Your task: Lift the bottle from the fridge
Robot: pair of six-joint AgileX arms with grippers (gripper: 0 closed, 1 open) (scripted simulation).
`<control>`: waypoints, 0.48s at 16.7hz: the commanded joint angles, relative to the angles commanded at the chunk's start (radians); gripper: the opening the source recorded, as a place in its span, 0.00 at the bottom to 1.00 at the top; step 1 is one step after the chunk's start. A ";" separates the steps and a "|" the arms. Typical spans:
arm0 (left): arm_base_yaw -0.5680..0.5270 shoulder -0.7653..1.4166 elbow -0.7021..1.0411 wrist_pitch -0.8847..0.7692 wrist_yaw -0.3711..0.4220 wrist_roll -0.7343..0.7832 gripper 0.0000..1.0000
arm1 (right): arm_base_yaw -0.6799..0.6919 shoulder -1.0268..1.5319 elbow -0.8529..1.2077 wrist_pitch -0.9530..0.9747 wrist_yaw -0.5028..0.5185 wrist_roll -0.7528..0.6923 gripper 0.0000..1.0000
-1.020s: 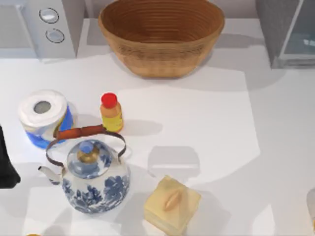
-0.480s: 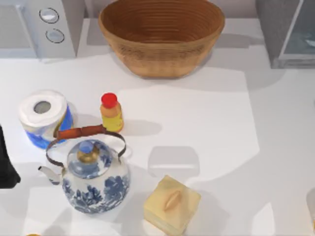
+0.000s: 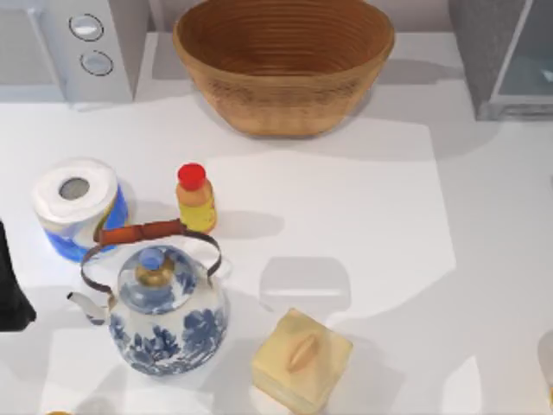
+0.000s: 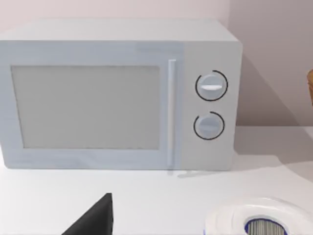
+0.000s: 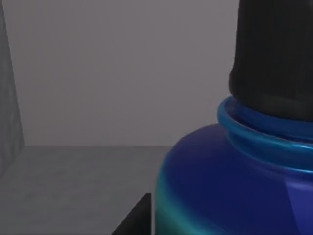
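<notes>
In the right wrist view the bottle (image 5: 230, 186) looms very close: round, deep blue, with a black cap and a teal sheen low on its side. It stands on the fridge's grey inner floor (image 5: 73, 181), in front of a plain grey back wall. A black part of my right gripper (image 5: 138, 220) shows right beside the bottle's side. The fridge (image 3: 501, 60) stands at the table's far right corner. My left gripper (image 3: 10, 290) stays parked at the table's left edge.
A woven basket (image 3: 283, 60) sits at the back middle and a white microwave (image 3: 73, 47) at the back left. A paper roll (image 3: 76, 203), a yellow bottle with a red cap (image 3: 195, 199), a blue-and-white kettle (image 3: 160, 307) and a cream box (image 3: 301, 359) stand nearer.
Nothing on the table has moved. A small pale shape at the right edge of the fridge opening half a second ago is gone.
</notes>
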 joint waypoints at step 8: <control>0.000 0.000 0.000 0.000 0.000 0.000 1.00 | 0.000 0.000 0.000 0.000 0.000 0.000 0.00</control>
